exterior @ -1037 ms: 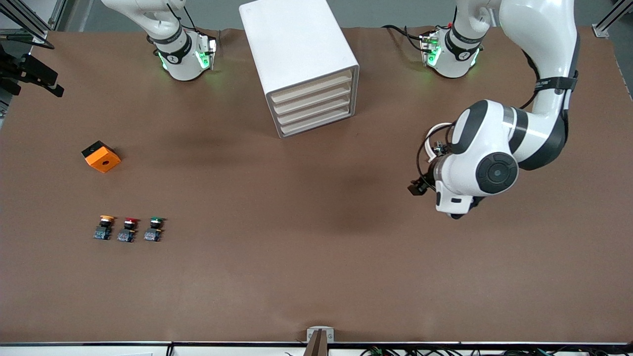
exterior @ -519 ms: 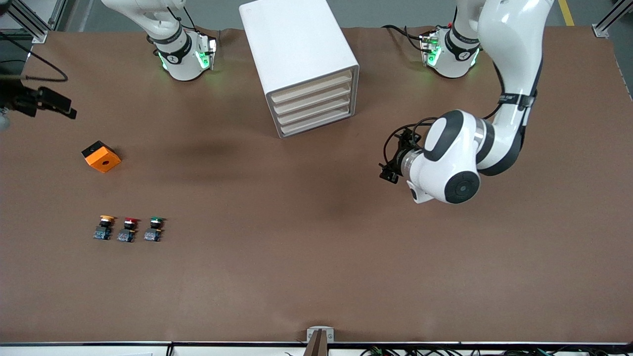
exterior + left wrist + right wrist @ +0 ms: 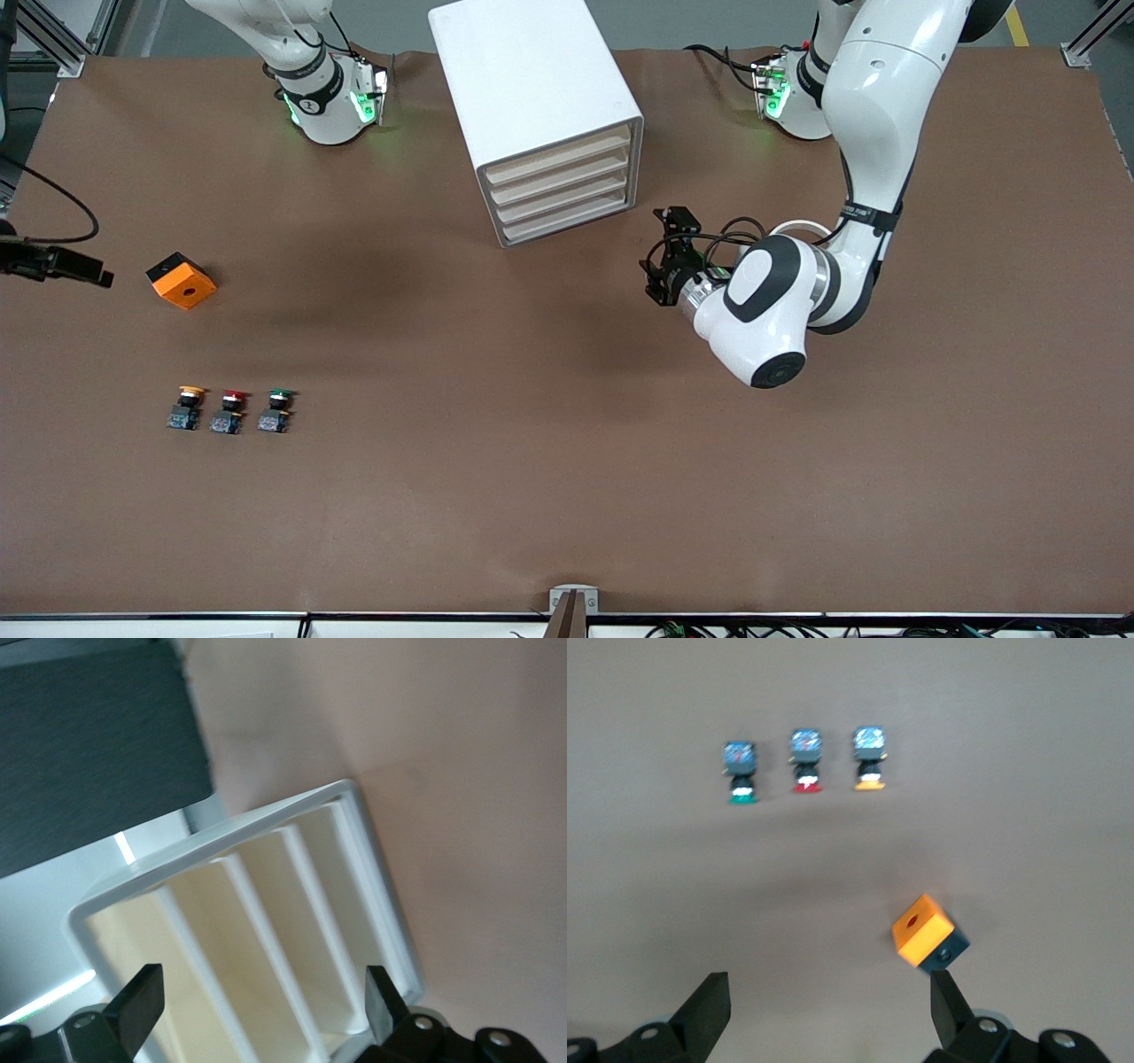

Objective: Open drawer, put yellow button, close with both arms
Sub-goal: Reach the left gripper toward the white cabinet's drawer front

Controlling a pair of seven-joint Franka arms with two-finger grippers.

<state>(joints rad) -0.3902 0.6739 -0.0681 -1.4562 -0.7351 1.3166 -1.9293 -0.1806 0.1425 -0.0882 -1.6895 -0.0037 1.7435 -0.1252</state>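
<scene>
- Left gripper point(image 3: 660, 257), fingers apart, centre-right of the front view beside the closed drawer point(image 3: 556, 156).
- Right gripper point(image 3: 824, 1014), fingers apart, above the yellow button point(image 3: 869, 750).

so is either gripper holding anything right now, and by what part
Nothing is held. The left gripper is open over the table in front of the cabinet, facing its drawers. The right gripper is open over the table near the orange box.

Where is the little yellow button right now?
In the front view the yellow button sits on the table toward the right arm's end, at the end of a row beside the red button, nearer the camera than the orange box.
</scene>
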